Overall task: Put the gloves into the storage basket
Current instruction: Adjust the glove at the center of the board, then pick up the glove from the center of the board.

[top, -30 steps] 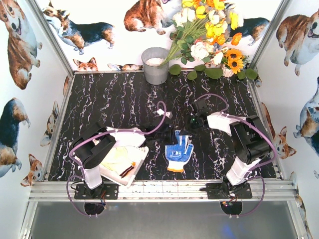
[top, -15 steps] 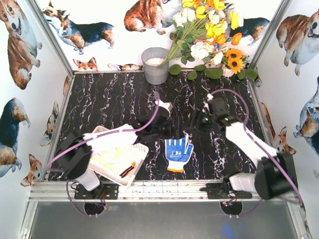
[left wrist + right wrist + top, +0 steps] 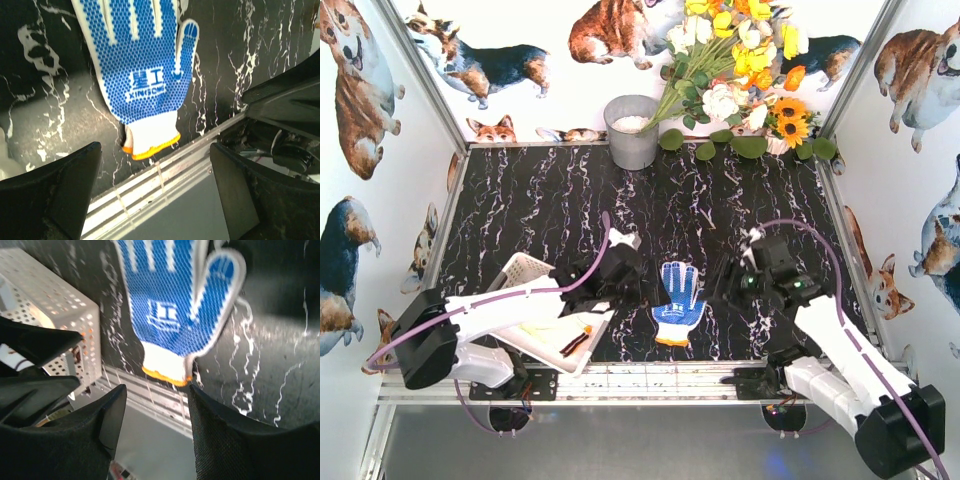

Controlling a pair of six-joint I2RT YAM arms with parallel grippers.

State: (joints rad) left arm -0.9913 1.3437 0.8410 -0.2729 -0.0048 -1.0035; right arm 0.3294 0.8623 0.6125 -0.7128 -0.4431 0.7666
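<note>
From where I stand, the near rail (image 3: 650, 372) comes first, and the blue dotted glove (image 3: 678, 300) lies flat on the table (image 3: 550, 200) just beyond it, cuff toward the rail. The left gripper (image 3: 625, 285) and right gripper (image 3: 730, 287) flank it, the left spread wide, the right about half open, both holding nothing. The basket (image 3: 525, 268), with pale gloves (image 3: 542, 328) inside, sits beneath the left arm (image 3: 500, 305). I'd worry that both grippers dive for the same glove and clash, or that a shallow pinch skids on the flat knit and shoves it onto the rail.

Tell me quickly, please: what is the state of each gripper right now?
Left gripper: open, holding nothing.
Right gripper: open, holding nothing.
</note>
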